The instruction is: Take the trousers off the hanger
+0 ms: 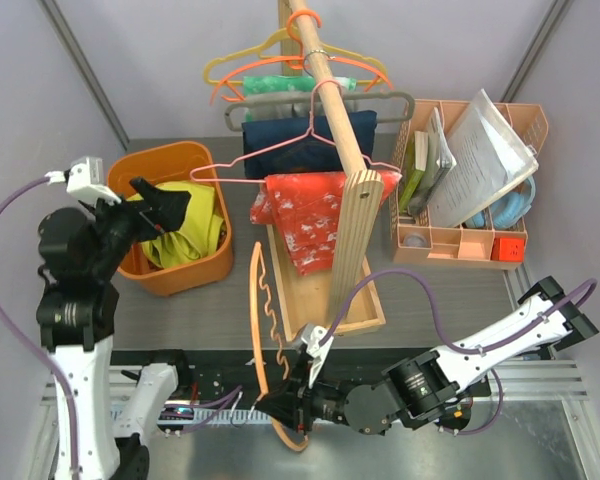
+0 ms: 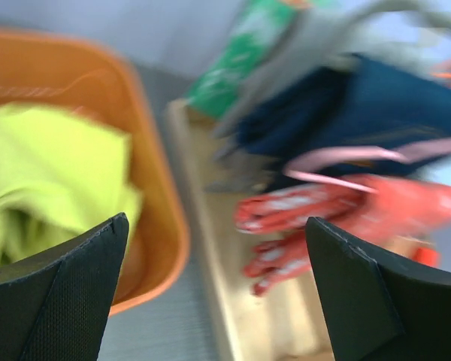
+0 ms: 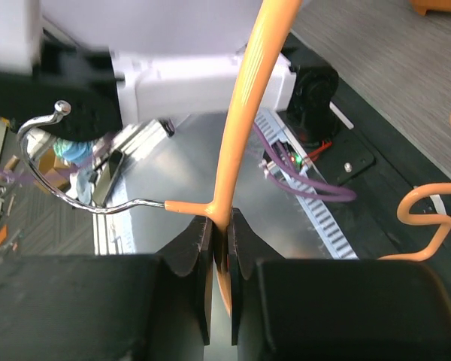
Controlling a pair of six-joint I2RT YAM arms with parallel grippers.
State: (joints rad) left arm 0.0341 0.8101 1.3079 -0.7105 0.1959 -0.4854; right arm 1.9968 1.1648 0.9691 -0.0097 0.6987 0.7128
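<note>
The left wrist view is blurred, yet it shows the left claw (image 2: 218,248) spread apart above the trousers (image 2: 52,173), which lie bunched in the orange bin (image 2: 165,248) by the worktop's (image 1: 470,290) left edge. The right wrist view shows the right claw (image 3: 220,233) clamped on the hanger (image 3: 248,113) beside its metal hook (image 3: 60,173), at the near edge.

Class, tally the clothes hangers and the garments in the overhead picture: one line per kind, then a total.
Hangers: 5 (yellow hanger, orange hanger, grey hanger, pink wire hanger, peach hanger)
Garments: 4 (green garment, navy garment, red cloth, yellow-green trousers)
Total: 9
</note>
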